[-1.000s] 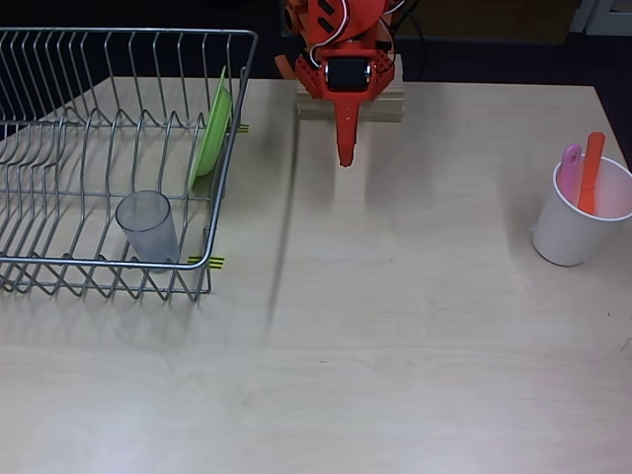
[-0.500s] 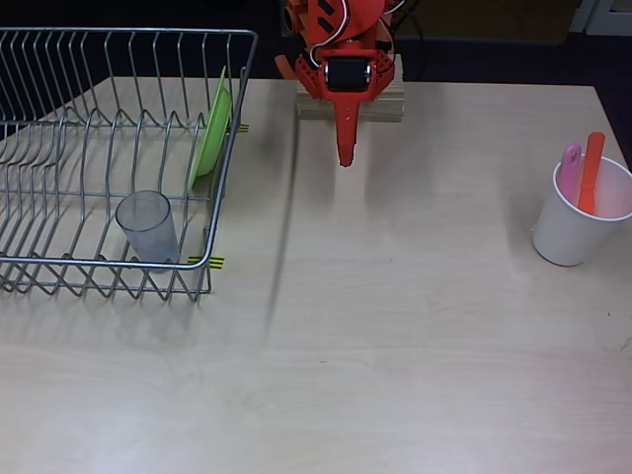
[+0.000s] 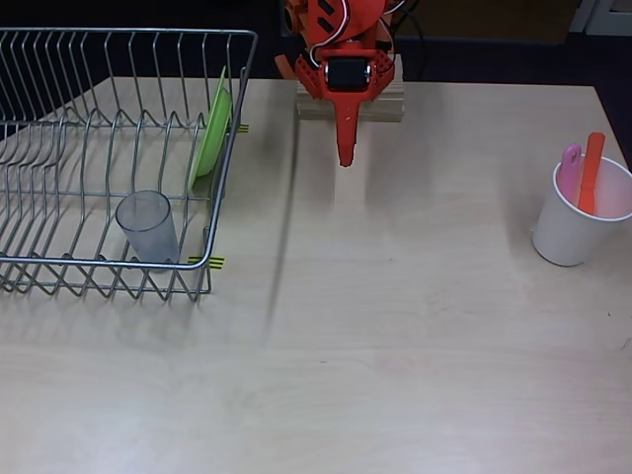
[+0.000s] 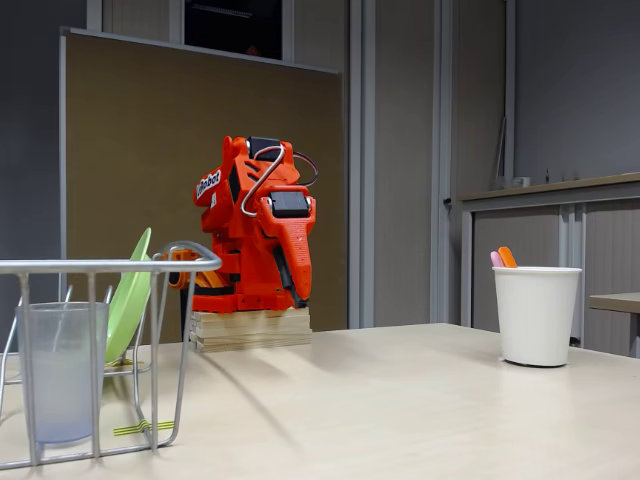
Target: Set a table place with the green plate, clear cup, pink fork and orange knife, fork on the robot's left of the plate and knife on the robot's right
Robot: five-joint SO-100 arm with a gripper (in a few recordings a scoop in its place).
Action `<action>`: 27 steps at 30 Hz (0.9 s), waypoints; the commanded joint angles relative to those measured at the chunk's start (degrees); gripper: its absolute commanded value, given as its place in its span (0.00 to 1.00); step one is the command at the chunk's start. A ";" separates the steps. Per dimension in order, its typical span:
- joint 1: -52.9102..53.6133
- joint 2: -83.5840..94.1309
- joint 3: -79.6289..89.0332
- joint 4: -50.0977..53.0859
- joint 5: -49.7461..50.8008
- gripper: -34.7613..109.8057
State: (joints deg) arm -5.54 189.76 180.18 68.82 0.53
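- Four task items wait unplaced, so no step looks begun; the first pick is probably the green plate (image 3: 211, 130).
- The hand (image 3: 344, 158), upper centre of the overhead view, points down over bare tabletop (image 3: 415, 326) with its fingers pressed together, holding nothing.
- The plate stands on edge in the wire rack (image 3: 59, 148), upper left; a bright lime disc with a wide rim.
- The clear cup (image 3: 146, 227) stands upright in the rack's lower part, translucent grey.
- The pink fork (image 3: 571, 163) and orange knife (image 3: 592, 168) stand handle-up in the white cup (image 3: 568, 232), right edge.
- Next, the hand must open, swing left, and grip the plate's upper rim.
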 commanded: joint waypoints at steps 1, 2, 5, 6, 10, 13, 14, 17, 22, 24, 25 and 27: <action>-0.62 0.79 -0.18 0.79 -1.05 0.24; -0.62 0.79 -0.18 0.79 -1.05 0.24; -0.62 0.79 -0.18 0.79 -1.05 0.24; -0.62 0.70 -0.18 0.79 -1.05 0.24; -6.24 0.62 -0.18 0.79 -1.93 0.24; -5.10 1.32 -0.18 0.97 -9.32 0.24; -5.19 1.32 -0.26 1.05 -17.23 0.24; -3.08 1.32 -2.11 2.55 -23.91 0.24; -0.26 -5.45 -12.13 5.62 -27.25 0.24; 1.67 -10.55 -18.19 6.68 -30.67 0.25; 2.64 -13.54 -21.45 6.86 -30.50 0.25; 5.19 -20.39 -28.39 6.94 -33.57 0.27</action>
State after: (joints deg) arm -2.55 176.57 160.93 74.71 -29.09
